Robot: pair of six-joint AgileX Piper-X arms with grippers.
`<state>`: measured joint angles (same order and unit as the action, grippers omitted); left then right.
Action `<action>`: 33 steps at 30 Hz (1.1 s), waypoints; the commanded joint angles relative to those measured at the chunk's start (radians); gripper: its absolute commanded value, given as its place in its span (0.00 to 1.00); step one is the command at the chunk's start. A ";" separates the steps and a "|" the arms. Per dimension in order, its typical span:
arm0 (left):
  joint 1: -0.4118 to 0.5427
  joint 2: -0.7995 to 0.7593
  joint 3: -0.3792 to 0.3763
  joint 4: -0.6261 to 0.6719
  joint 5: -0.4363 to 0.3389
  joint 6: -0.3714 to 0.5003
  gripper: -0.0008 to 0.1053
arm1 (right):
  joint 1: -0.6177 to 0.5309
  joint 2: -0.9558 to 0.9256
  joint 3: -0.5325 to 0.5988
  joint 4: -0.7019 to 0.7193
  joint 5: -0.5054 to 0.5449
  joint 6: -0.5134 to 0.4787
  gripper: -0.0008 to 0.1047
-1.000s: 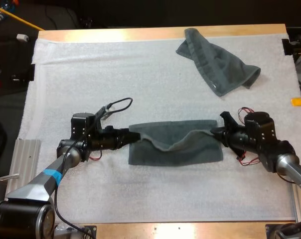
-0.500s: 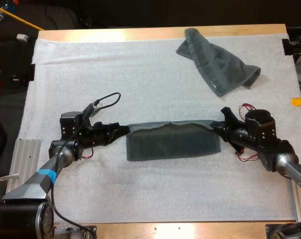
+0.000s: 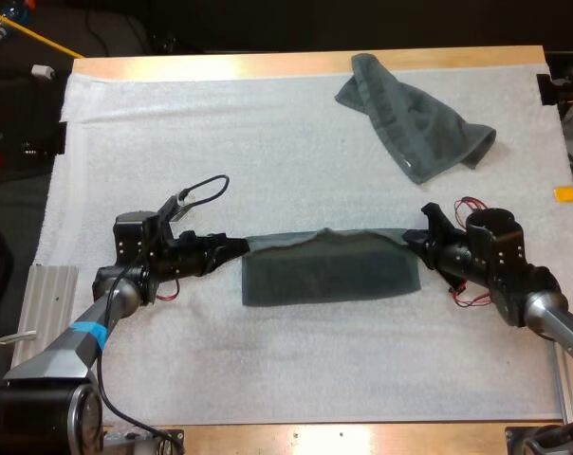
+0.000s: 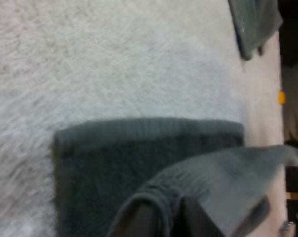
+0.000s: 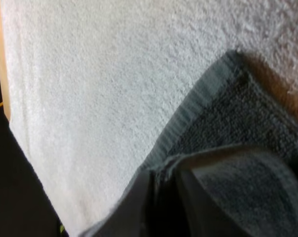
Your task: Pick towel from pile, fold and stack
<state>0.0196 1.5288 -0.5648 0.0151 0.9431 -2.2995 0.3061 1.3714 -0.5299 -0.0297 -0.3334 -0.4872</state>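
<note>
in the last second your left gripper (image 3: 237,250) and right gripper (image 3: 415,244), each pinching a corner, have pulled the towel's (image 3: 329,273) sagging top layer taut across its far edge in the middle of the mat (image 3: 268,142), so this fold looks nearly ready to lay down.

Table, mat and oddments at the edges

A white, nubbly terry-cloth mat (image 3: 220,142) covers nearly all of a pale wooden table (image 3: 268,64), whose bare rim shows along the far side and again along the near side. A ribbed, light-grey metal plate (image 3: 51,296) lies just beside the mat's left edge, towards the near corner. Off the table past the far left corner, a small white cylinder (image 3: 45,71) sits on dark ground near a thin yellow rod (image 3: 45,40). A black block (image 3: 548,88) stands at the far right edge.
</note>
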 commanded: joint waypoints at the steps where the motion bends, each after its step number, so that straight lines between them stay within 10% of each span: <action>1: -0.005 -0.002 -0.021 -0.015 0.033 -0.020 0.31 | -0.004 -0.002 -0.004 -0.034 -0.016 -0.004 0.24; 3: -0.005 -0.002 -0.045 -0.015 0.090 -0.080 0.57 | -0.004 -0.005 -0.004 -0.109 -0.029 -0.005 0.50; 6: -0.005 -0.002 -0.093 -0.015 0.192 -0.097 0.69 | -0.004 -0.017 -0.005 -0.243 -0.082 -0.065 0.73; 13: -0.005 -0.089 -0.146 -0.012 0.252 -0.113 0.63 | -0.004 -0.139 -0.037 -0.123 -0.077 -0.261 0.70; 22: -0.005 -0.335 -0.146 0.129 0.135 -0.090 0.63 | -0.004 -0.298 -0.151 0.405 0.015 -0.610 0.70; 33: -0.005 -0.589 -0.150 0.654 -0.100 0.236 0.63 | -0.004 -0.358 -0.333 0.831 0.079 -0.835 0.70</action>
<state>0.0196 0.9562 -0.7045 0.6175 0.8736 -2.1021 0.3061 1.0221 -0.8490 0.7693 -0.2614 -1.2957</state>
